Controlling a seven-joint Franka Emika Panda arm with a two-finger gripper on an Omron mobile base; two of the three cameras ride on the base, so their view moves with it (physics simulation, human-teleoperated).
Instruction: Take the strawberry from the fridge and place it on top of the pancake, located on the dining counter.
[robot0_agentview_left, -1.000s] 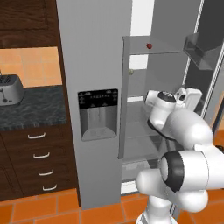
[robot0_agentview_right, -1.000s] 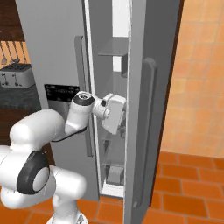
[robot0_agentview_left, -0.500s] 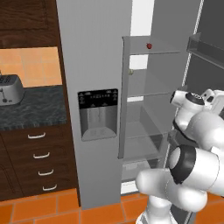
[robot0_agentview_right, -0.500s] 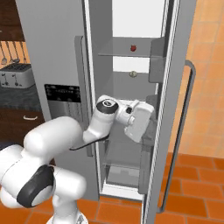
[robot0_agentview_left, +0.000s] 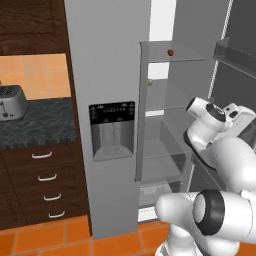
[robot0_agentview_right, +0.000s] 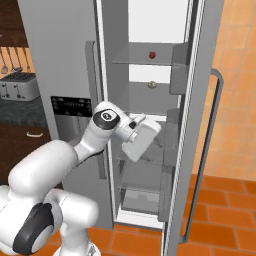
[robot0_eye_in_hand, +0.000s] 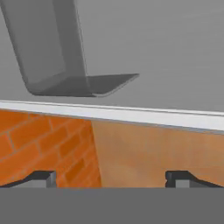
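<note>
- Tall light-grey side-by-side fridge (robot0_agentview_left: 107, 60): right door stood open; left door shut, with a black water and ice dispenser panel (robot0_agentview_left: 112, 130).
- Tiny red roundish strawberry (robot0_agentview_right: 152, 55): sat on the top grey shelf (robot0_agentview_right: 135, 61) inside the fridge, also seen in the left base view (robot0_agentview_left: 170, 52).
- Small pale greenish-beige ball (robot0_agentview_right: 152, 85): rested on the shelf below the strawberry.
- Two small dark fingers (robot0_eye_in_hand: 112, 178): spread wide apart, nothing between them; they faced the open door's inner side with its grey bin (robot0_eye_in_hand: 57, 57), with orange brick wall beyond.
- White robot hand (robot0_agentview_right: 142, 139): hung in front of the fridge's middle shelves, well below the strawberry.
- Silver toaster (robot0_agentview_left: 11, 101): stood on the dark speckled granite surface (robot0_agentview_left: 37, 122) left of the fridge, above dark wood drawers (robot0_agentview_left: 42, 185).
- Orange tile floor (robot0_agentview_right: 220, 225).
</note>
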